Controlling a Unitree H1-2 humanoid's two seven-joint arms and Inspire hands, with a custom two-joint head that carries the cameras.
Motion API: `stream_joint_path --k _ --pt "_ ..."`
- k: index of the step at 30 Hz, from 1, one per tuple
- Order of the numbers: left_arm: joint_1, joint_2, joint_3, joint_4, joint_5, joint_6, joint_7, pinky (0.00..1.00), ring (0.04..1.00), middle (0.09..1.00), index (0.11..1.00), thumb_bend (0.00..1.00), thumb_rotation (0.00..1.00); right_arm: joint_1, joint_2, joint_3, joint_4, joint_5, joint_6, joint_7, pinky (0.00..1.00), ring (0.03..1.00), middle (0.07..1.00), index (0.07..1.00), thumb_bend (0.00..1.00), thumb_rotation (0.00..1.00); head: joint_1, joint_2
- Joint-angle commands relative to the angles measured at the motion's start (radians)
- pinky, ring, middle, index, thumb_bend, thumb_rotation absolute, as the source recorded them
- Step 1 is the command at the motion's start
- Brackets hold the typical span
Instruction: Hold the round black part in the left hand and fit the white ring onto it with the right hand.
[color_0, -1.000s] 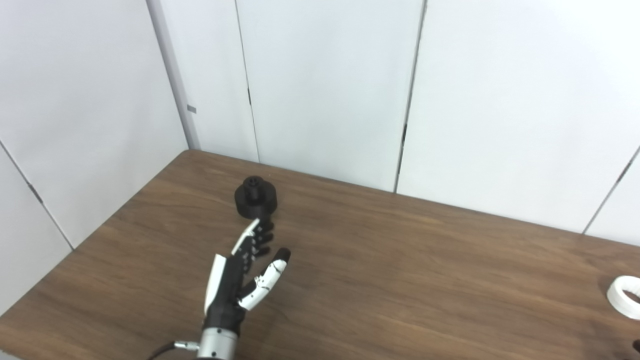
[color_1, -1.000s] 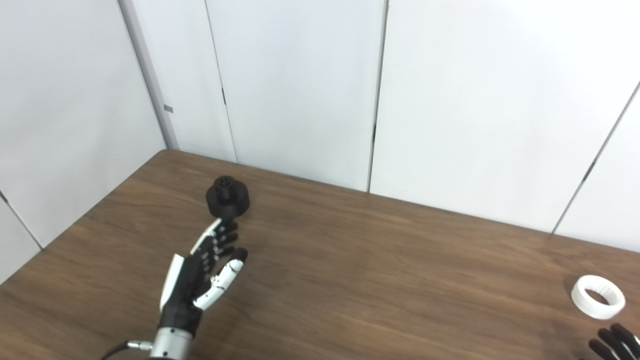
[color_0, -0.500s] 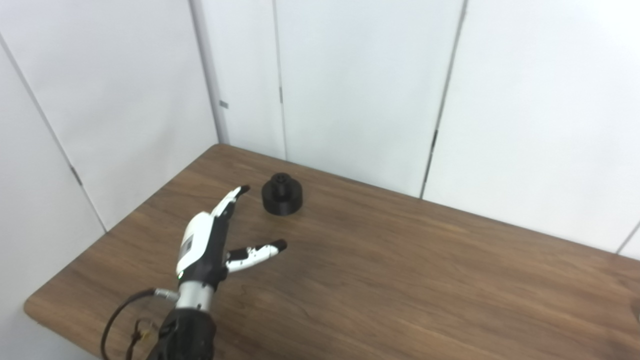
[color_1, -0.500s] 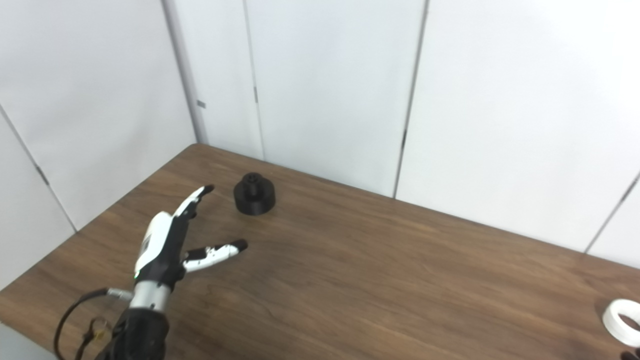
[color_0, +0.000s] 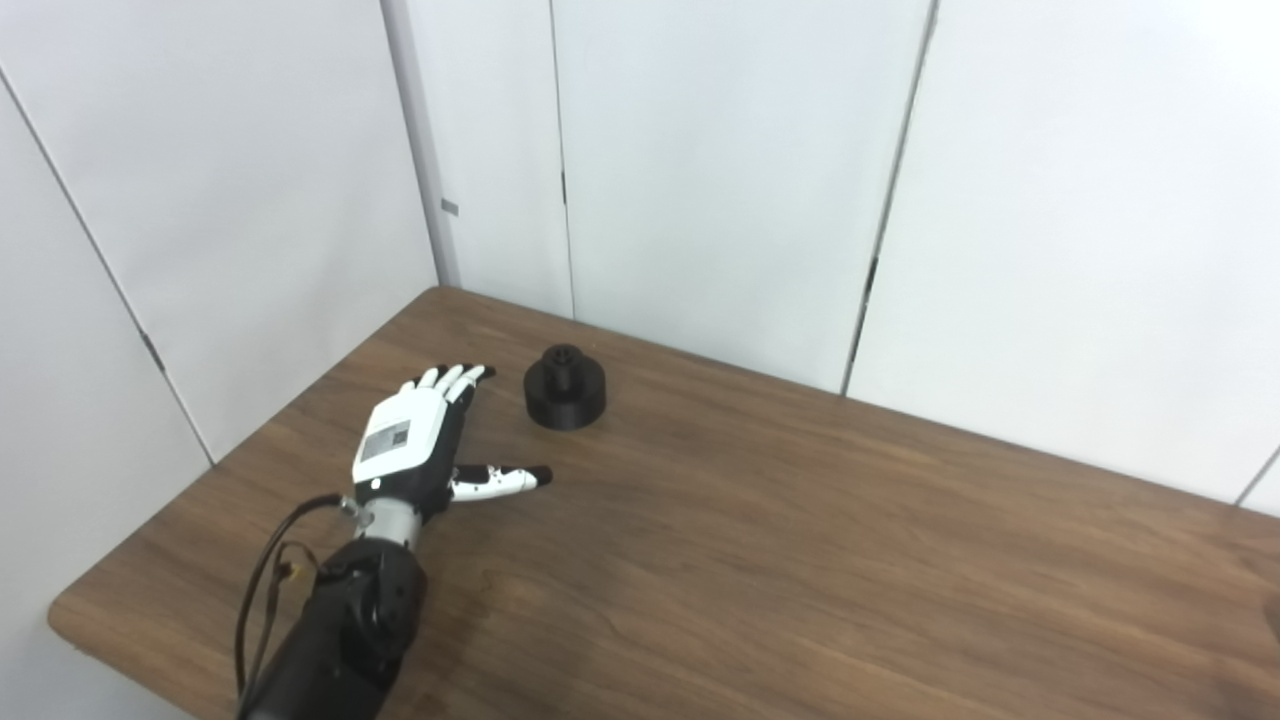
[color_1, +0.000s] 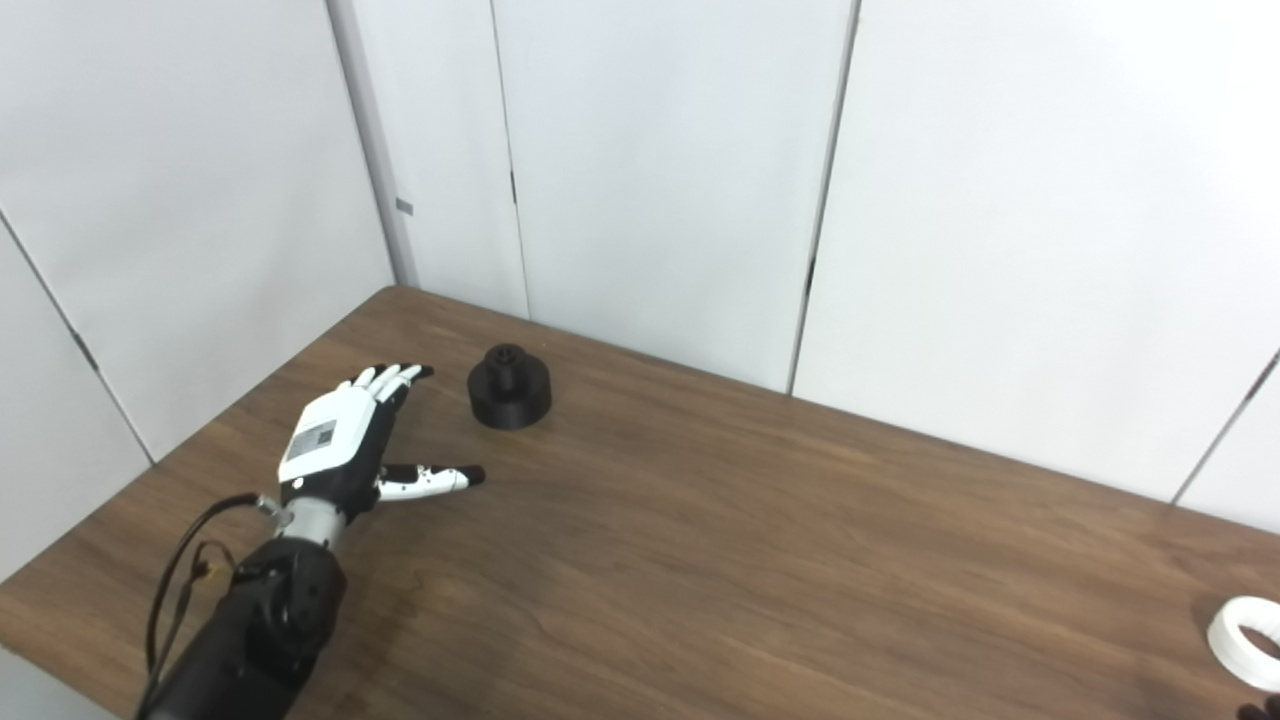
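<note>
The round black part (color_0: 565, 386) stands on the brown table (color_0: 800, 560) near its far left corner, with a small hub on top. My left hand (color_0: 420, 445) is open, palm down, fingers spread, thumb pointing right. It hovers just left of and nearer than the part, not touching it. The white ring (color_1: 1245, 642) lies at the table's far right edge in the right eye view, partly cut off. Only a dark fingertip of my right hand (color_1: 1252, 711) shows at the bottom right corner, below the ring.
White wall panels (color_0: 700, 180) stand close behind the table and along its left side. The table's left corner and front edge (color_0: 70, 620) are near my left forearm. A cable loops off the left wrist (color_0: 265, 590).
The camera swung left early on, so the whole picture shifted. Since then my left hand has turned from edge-up to palm-down and moved forward. The black part has not moved.
</note>
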Motion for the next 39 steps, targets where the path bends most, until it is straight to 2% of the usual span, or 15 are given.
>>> stream_joint_path --k 1,5,12,15,23,33,39 --pt "-0.071 0.039 -0.011 0.014 0.025 0.019 0.007 1.0 0.999 0.96 0.902 1.0 0.59 0.048 -0.012 0.006 -0.049 0.005 -0.017 -0.004 0.62 0.78 0.809 0.81 0.52 1.0 -0.001 0.004" --pt "-0.133 0.059 -0.036 0.111 0.012 0.024 0.014 1.0 0.999 0.958 0.891 1.0 0.57 0.053 -0.012 0.008 -0.058 0.003 -0.015 -0.005 0.62 0.78 0.813 0.811 0.51 1.0 -0.007 0.008" --pt "-0.218 0.081 -0.074 0.258 0.004 0.011 0.042 1.0 0.991 0.952 0.879 1.0 0.59 0.06 -0.009 0.013 -0.076 -0.008 -0.009 -0.013 0.61 0.773 0.808 0.807 0.48 1.0 -0.015 0.013" --pt "-0.26 0.094 -0.102 0.309 0.013 0.042 0.03 1.0 0.999 0.961 0.882 1.0 0.6 0.062 -0.008 0.013 -0.078 -0.007 -0.012 -0.014 0.6 0.772 0.803 0.801 0.48 1.0 -0.018 0.016" --pt "-0.355 0.121 -0.167 0.456 -0.006 0.063 0.02 1.0 1.0 0.971 0.882 1.0 0.59 0.067 -0.006 0.016 -0.087 -0.016 -0.011 -0.015 0.59 0.777 0.81 0.802 0.48 1.0 -0.022 0.019" --pt "-0.424 0.127 -0.198 0.582 -0.063 0.045 0.026 1.0 1.0 0.962 0.866 1.0 0.59 0.075 -0.009 0.022 -0.097 -0.016 -0.01 -0.018 0.58 0.774 0.806 0.797 0.49 1.0 -0.025 0.023" --pt "-0.444 0.124 -0.216 0.593 -0.102 0.028 0.008 1.0 1.0 0.963 0.872 1.0 0.61 0.078 -0.017 0.032 -0.104 -0.02 -0.006 -0.031 0.59 0.773 0.812 0.796 0.49 1.0 -0.028 0.024"
